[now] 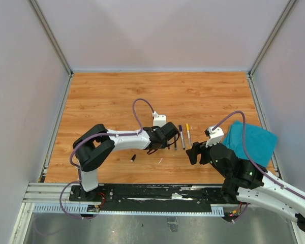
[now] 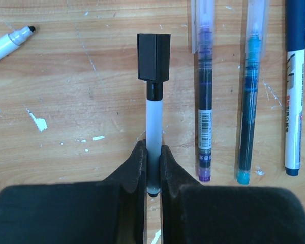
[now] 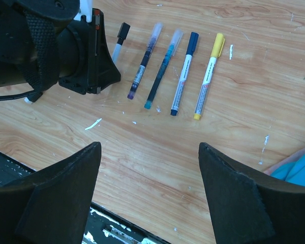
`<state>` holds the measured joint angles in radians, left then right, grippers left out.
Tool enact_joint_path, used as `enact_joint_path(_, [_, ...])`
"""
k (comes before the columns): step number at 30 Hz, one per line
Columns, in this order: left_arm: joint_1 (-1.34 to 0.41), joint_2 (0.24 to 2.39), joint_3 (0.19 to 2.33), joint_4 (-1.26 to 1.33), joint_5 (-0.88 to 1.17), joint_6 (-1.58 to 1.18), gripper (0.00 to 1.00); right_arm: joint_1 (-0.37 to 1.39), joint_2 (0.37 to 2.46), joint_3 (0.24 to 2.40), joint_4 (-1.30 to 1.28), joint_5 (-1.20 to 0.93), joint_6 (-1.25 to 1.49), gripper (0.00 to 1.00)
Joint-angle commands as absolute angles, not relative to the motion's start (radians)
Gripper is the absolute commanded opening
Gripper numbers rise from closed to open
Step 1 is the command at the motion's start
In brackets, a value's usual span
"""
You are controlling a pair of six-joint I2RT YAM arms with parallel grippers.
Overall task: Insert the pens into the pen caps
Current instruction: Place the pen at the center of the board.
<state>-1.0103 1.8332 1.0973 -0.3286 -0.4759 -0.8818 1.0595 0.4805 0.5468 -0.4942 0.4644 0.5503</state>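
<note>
In the left wrist view my left gripper (image 2: 152, 152) is shut on the lower end of a white pen (image 2: 154, 122) lying on the table. A black pen cap (image 2: 153, 56) sits over that pen's far tip, with a black collar showing below it. Three capped pens lie parallel to its right: purple (image 2: 205, 101), teal (image 2: 249, 107), and white with a blue cap (image 2: 294, 101). A yellow pen (image 3: 209, 73) ends the row. An uncapped white pen (image 2: 9, 41) lies at the upper left. A loose black cap (image 1: 133, 158) sits near the left arm. My right gripper (image 3: 150, 168) hovers open and holds nothing.
A teal cloth (image 1: 251, 142) lies at the right of the wooden table (image 1: 107, 96). A small white scrap (image 3: 93, 124) lies between the grippers. The left gripper (image 3: 86, 56) fills the upper left of the right wrist view. Grey walls enclose the table on three sides.
</note>
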Motion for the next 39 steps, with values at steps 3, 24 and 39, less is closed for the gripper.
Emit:
enact_joint_path(3, [-1.012, 1.898, 1.147, -0.359, -0.517, -0.882, 0.09, 1.072, 0.466, 0.543, -0.509, 0.487, 0.572, 0.77])
enact_joint_path(24, [-1.011, 1.892, 1.125, -0.349, -0.512, -0.897, 0.18, 1.072, 0.467, 0.541, -0.506, 0.487, 0.579, 0.77])
enact_joint_path(39, [-1.012, 1.859, 1.102, -0.31, -0.491, -0.934, 0.3, 1.072, 0.468, 0.544, -0.506, 0.483, 0.578, 0.77])
